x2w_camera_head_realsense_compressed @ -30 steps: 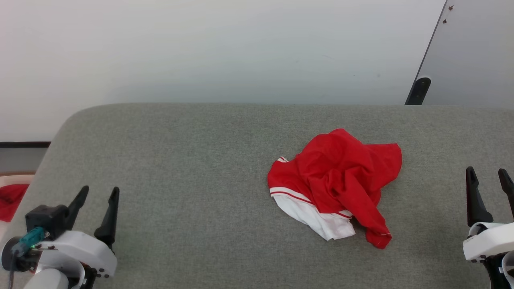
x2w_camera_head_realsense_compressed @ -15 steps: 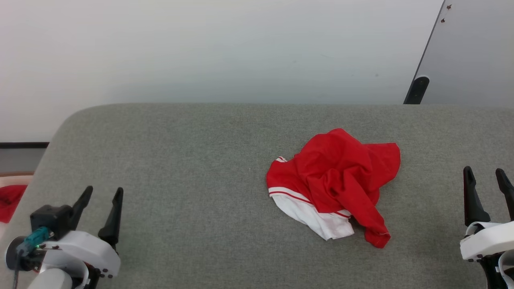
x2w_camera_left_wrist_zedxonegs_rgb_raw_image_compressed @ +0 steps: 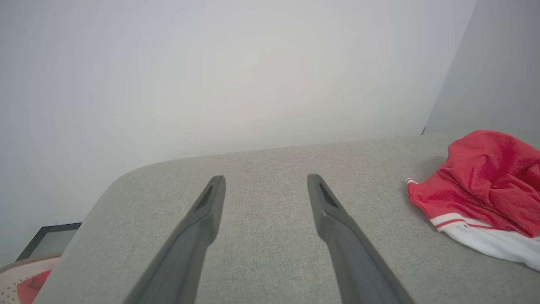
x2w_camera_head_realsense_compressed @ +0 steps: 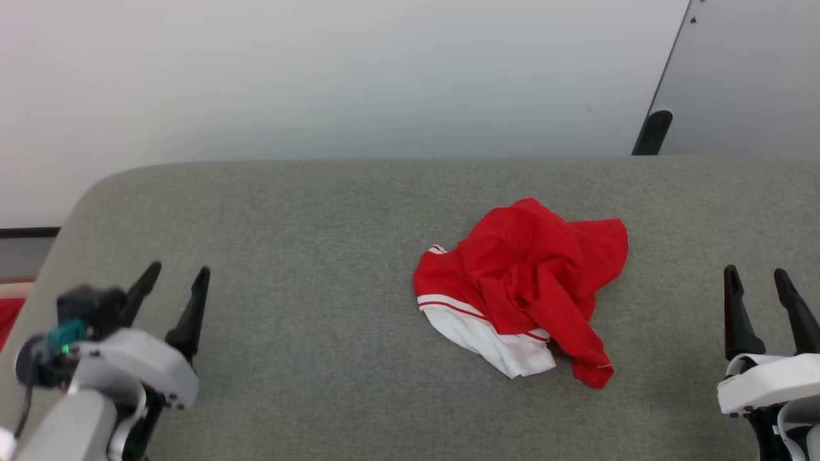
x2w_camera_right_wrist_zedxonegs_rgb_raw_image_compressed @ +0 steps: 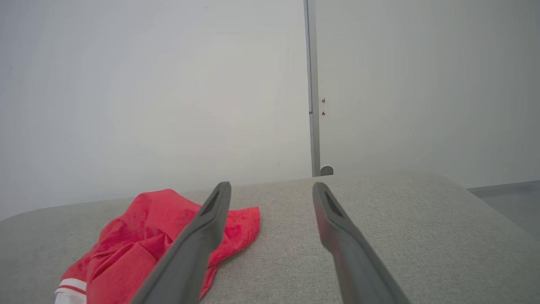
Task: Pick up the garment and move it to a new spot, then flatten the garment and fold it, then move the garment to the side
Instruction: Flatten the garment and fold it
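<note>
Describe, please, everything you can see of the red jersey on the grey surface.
The jersey is thin bright red fabric with a white panel edged in red-and-white stripes at its near side. It lies crumpled in a loose, unfolded heap, right of centre on the grey upholstered surface, which alone touches it.

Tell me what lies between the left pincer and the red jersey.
Bare grey cushion alone separates the left pincer from the jersey, as the head view shows.

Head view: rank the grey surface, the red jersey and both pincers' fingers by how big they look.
1. Grey fabric surface
2. Red jersey
3. Left pincer and right pincer, fingers alone: alike, so tied; both sit near the camera, which inflates them.
</note>
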`<state>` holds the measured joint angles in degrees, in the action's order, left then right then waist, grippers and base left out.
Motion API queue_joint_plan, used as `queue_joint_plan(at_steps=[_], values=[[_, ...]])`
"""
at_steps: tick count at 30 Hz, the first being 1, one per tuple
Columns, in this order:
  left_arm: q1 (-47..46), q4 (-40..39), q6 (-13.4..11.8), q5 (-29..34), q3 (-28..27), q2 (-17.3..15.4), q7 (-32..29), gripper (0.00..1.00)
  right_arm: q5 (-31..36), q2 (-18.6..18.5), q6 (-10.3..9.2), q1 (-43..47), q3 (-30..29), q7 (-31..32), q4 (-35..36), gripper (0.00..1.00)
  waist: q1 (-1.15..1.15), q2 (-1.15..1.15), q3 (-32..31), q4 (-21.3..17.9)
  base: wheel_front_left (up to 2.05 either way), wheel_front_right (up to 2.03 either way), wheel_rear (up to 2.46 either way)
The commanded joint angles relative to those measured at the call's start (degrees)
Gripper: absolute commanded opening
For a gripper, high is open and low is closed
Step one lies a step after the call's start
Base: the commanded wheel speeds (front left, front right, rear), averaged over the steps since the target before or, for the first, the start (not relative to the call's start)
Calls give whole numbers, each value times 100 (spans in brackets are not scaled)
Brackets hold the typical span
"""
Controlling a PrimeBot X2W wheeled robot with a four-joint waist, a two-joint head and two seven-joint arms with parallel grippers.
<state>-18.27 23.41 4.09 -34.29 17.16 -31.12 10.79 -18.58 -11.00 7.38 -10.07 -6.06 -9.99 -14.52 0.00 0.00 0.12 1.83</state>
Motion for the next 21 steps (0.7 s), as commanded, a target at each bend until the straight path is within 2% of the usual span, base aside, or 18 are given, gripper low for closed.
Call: queue_joint_plan(at_steps=[1, 8, 12, 18, 21], values=[[-131, -43, 41, -11, 23, -32, -60, 100, -5, 22, 22, -67, 13, -26, 0, 100, 0, 0, 67, -57, 0, 0, 0], [-872, -148, 209, -104, 284, -65, -716, 100, -51, 167, 22, -169, 82, -155, -63, 100, 0, 0, 250, -262, 0, 0, 0], [-1368, -180, 286, -259, 608, 42, -1365, 100, -94, 242, 22, -253, 143, -240, -150, 100, 0, 0, 335, -392, 0, 0, 0], [-2056, -62, 337, -567, 1379, 315, -2477, 100, -156, 332, 22, -383, 218, -374, -340, 100, 0, 0, 479, -617, 0, 0, 0], [-2260, 98, 344, -1196, 1787, 566, -3415, 100, -175, 362, 22, -468, 255, -420, -409, 100, 0, 0, 592, -748, 0, 0, 0]])
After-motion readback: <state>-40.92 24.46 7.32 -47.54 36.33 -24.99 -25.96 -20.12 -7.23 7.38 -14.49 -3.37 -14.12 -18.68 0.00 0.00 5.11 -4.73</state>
